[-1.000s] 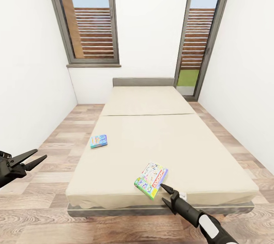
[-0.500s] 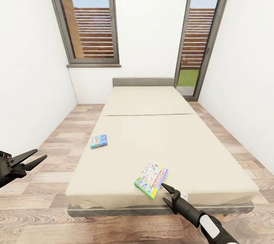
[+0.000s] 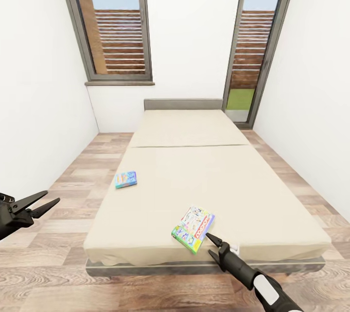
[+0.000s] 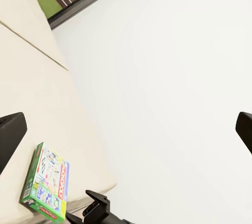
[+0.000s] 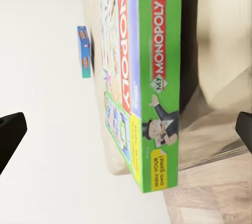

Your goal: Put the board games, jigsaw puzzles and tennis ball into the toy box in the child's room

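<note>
We see both jaws apart: right gripper [image 3: 211, 245] beside the Monopoly box [image 3: 193, 229] on the bed [image 3: 194, 180], left gripper [image 3: 46, 200] over plank floor [image 3: 53, 248].

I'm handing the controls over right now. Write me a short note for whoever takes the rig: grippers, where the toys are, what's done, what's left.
Right gripper: open, empty, fingertips at the near edge of the Monopoly box, lined up on its green side.
Left gripper: open, empty, held out over the floor beside the bed.
Monopoly box lies flat near the middle of the bed's foot edge; the small blue game box lies flat by the bed's left edge.
Done: neither bed game is picked up yet.
Left: grasp both and carry them to the toy box; table items are out of sight from here.
</note>
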Robot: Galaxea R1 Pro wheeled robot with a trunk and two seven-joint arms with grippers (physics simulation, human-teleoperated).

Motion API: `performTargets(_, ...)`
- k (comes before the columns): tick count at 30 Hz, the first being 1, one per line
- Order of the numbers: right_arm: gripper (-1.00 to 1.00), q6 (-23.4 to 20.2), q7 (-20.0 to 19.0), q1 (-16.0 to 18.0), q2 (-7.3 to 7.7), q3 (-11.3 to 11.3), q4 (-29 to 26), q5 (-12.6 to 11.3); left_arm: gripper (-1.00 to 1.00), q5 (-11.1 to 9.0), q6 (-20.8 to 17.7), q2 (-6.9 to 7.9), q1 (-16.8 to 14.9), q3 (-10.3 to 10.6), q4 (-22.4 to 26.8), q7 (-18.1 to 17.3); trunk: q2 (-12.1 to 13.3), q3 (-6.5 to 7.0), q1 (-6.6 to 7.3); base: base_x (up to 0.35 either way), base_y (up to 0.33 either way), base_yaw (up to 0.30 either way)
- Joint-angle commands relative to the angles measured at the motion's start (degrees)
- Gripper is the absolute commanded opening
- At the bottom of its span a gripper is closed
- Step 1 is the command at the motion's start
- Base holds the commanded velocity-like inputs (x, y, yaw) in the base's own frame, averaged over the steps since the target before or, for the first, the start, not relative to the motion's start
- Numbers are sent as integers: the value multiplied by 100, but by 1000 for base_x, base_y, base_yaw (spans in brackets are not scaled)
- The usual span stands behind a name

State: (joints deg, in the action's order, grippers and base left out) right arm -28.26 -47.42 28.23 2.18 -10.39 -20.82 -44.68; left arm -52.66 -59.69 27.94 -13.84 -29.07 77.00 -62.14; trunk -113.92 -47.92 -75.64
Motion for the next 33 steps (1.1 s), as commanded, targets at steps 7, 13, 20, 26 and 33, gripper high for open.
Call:
performTargets(7, 100, -32, 37, 4, -15, -4, 19, -31, 100, 2, -25, 1, -4, -2, -1, -18, -84, -41, -44, 0, 0, 0)
performTargets(13, 100, -59, 151, 7, -49, 6, 41, -24, 100, 2, -25, 1, -2, -2, -1, -68, -244, -113, -132, 0, 0, 0)
performTargets(20, 100, -81, 573, 7, -100, 3, 51, -31, 100, 2, -25, 1, -4, -2, -1, -103, -485, -221, -263, 0, 0, 0)
performTargets(26, 100, -90, 629, 5, -103, 2, 47, -32, 100, 2, -25, 1, -4, -2, -1, -113, -485, -221, -263, 0, 0, 0)
performTargets(33, 100, -92, 637, 7, -104, 2, 47, -32, 100, 2, -25, 1, -4, -2, -1, -114, -485, -221, -263, 34, 16, 0)
